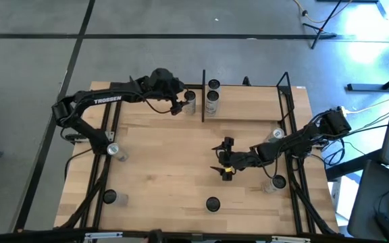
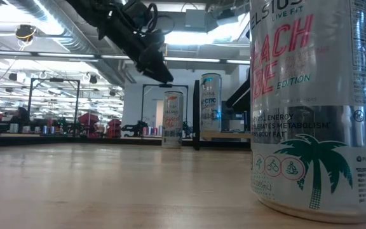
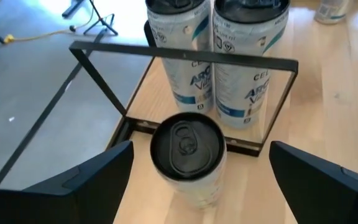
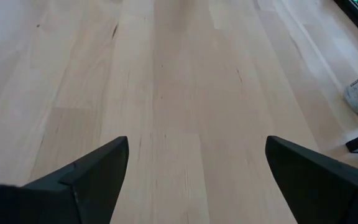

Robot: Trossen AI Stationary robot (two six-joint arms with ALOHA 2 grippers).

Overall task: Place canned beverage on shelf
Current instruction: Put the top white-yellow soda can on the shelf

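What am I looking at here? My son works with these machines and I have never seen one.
It is a robot with two dark arms at a wooden table. One picture looks down from above, one looks level across the tabletop, and two come from cameras on the wrists. Drink cans stand about the table; two already stand on the small shelf at the far edge. The left gripper hangs open above a can standing just outside the shelf's black frame, holding nothing. The right gripper waits open over bare wood, also empty.
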